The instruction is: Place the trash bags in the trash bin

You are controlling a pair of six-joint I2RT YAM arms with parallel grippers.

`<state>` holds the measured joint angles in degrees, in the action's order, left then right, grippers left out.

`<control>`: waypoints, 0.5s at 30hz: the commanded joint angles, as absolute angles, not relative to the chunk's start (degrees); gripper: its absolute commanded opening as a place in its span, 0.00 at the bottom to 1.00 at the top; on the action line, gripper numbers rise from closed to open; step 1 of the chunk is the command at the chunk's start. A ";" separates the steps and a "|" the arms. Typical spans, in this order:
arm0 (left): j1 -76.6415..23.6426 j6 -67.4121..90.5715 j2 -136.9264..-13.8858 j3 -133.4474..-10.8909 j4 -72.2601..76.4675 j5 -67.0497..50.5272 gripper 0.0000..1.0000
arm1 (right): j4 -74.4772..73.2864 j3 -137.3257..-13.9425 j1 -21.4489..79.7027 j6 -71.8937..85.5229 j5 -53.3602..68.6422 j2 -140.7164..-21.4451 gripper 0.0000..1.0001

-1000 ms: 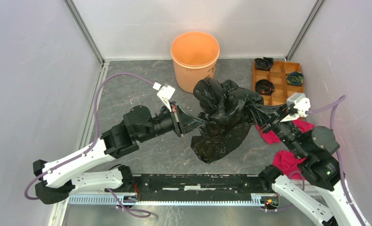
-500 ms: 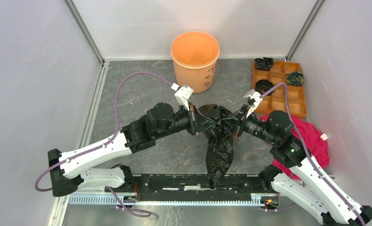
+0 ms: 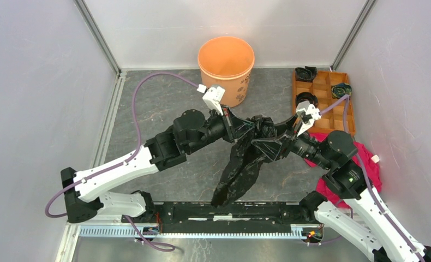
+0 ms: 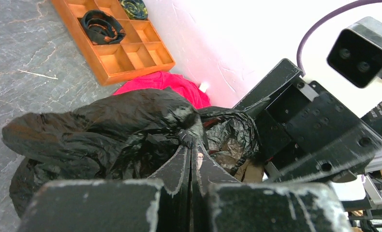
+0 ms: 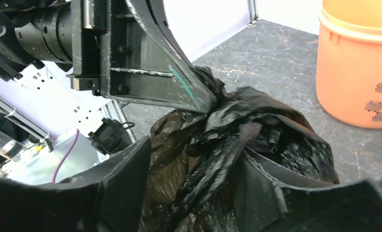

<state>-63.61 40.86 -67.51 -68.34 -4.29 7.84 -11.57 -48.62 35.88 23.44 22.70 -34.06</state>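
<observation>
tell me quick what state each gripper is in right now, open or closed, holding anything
left gripper: closed, pinching the black trash bag
right gripper: open, fingers spread either side of the bag, not clamping it

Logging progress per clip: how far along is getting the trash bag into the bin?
Done: the trash bag is bunched and held up. In hand: the left gripper is shut on its top; the right gripper is open around the film. Left: the trash bin looks empty; the bag has yet to go in.
</observation>
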 commanded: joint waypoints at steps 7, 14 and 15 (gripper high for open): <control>-63.60 37.33 -75.92 -77.26 -0.96 6.38 0.02 | -12.29 -50.83 35.98 21.76 18.34 -35.20 0.92; -63.68 39.30 -80.00 -80.48 2.09 3.02 0.02 | -16.95 -51.50 35.90 24.41 5.24 -35.54 0.86; -63.66 39.62 -80.51 -80.74 2.17 2.84 0.02 | -16.84 -51.36 35.95 24.90 3.82 -35.53 0.85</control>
